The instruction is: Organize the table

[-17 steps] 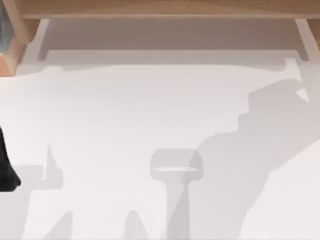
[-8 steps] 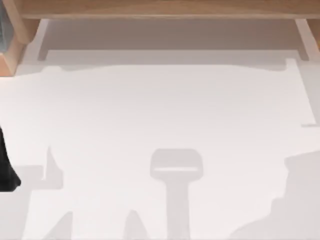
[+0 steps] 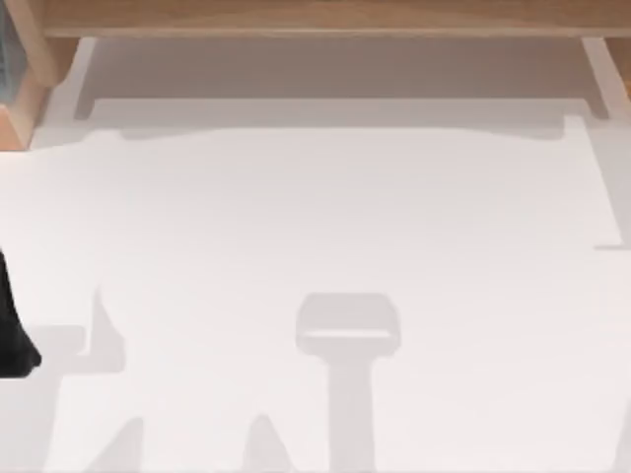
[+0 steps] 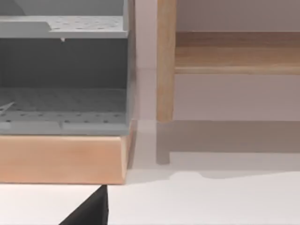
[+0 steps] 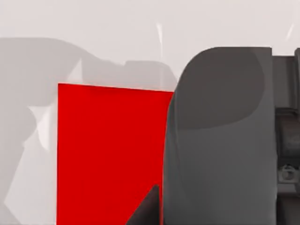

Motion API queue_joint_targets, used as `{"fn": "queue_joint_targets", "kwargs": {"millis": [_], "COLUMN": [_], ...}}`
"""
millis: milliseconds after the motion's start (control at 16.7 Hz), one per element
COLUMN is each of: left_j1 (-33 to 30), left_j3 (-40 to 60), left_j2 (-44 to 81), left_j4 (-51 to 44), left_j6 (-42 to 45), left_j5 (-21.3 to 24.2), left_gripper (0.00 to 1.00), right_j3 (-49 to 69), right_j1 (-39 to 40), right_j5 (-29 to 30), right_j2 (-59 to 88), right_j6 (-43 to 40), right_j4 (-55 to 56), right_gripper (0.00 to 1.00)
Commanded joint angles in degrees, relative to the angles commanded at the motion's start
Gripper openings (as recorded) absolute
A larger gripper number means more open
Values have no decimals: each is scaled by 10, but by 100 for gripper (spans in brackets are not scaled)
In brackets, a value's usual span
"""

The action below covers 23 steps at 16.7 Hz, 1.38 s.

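The white table (image 3: 315, 217) spreads across the top view, with its light wooden frame (image 3: 315, 15) along the far side. A black part of my left arm (image 3: 10, 340) shows at the table's left edge. In the left wrist view a black part of my left gripper (image 4: 91, 211) hangs over the table near a wooden base. The right wrist view looks at a flat red rectangle (image 5: 108, 154) lying on the white surface. A big dark grey rounded body (image 5: 220, 140) covers one side of it. A dark wedge of my right gripper (image 5: 146, 208) lies over the red.
A grey perforated shelf unit (image 4: 63, 70) stands on a wooden base (image 4: 61, 159) at the table's far left corner, beside a wooden post (image 4: 165, 61). Soft grey shadows (image 3: 347, 325) lie on the near half of the table.
The broad shadow over the table's right side shrank toward the near right corner and then left the top view. My left arm kept its place.
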Motion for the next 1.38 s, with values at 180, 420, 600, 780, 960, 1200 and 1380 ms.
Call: {"fn": "queue_joint_targets", "kwargs": {"millis": [180,420,600,780,960,1200,1380], "left_j1": [0,0,0,0,0,0,0], "left_j3": [0,0,0,0,0,0,0], "left_j2": [0,0,0,0,0,0,0], "left_j4": [0,0,0,0,0,0,0], "left_j6": [0,0,0,0,0,0,0], "left_j5": [0,0,0,0,0,0,0], "left_gripper": [100,100,100,100,100,100,100], "right_j3": [-70,-100,-100,-98,-94,-87,-81], "right_j1": [-13,-21,-21,-18,-18,-18,-18], "right_j5": [8,13,13,12,12,11,11], "right_j2": [-39,-56,-56,-55,-58,-65,-71], "right_j6": [6,8,8,9,9,10,10], "right_j4": [13,20,20,19,22,30,38], "right_gripper": [0,0,0,0,0,0,0]}}
